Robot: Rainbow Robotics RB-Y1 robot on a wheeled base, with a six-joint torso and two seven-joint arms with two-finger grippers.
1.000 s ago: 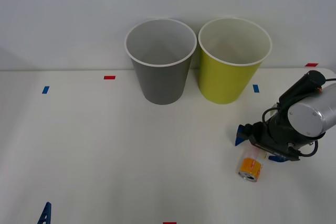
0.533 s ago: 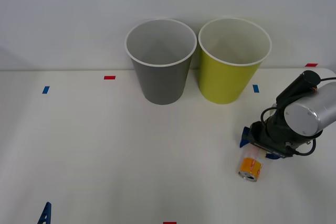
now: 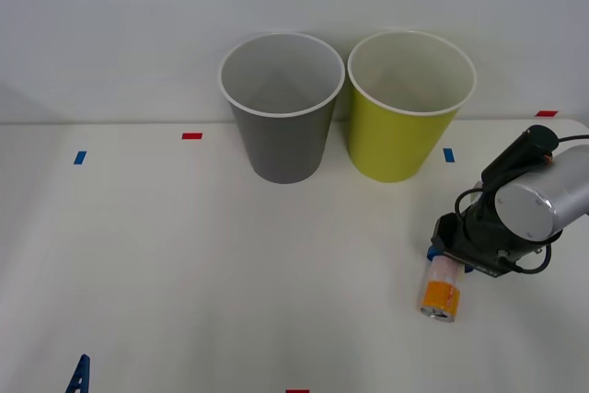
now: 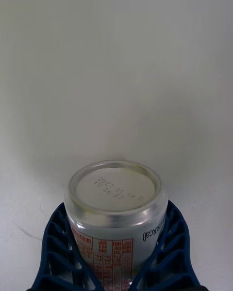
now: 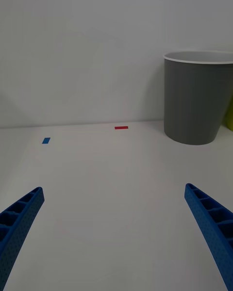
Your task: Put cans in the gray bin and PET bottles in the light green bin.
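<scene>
A slim can (image 3: 440, 290), pale with an orange band at its near end, lies at the right of the white table (image 3: 184, 255). My right gripper (image 3: 448, 257) is shut on its far part. In the right wrist view the blue fingers (image 4: 54, 245) press both sides of the can (image 4: 114, 194), whose silver end faces out. The gray bin (image 3: 281, 108) and the light green bin (image 3: 406, 106) stand side by side at the back. My left gripper (image 5: 116, 233) is open and parked at the near left, facing the back wall left of the gray bin (image 5: 196, 97). PET bottles are out of view.
Small red tape marks (image 3: 191, 135) and blue tape marks (image 3: 80, 157) dot the table. A white wall rises right behind the bins. One blue fingertip (image 3: 80, 376) of the left arm shows at the front edge.
The right gripper's fingers have closed from a wide spread onto the can, which has turned slightly to point straighter toward me. The left arm has not moved.
</scene>
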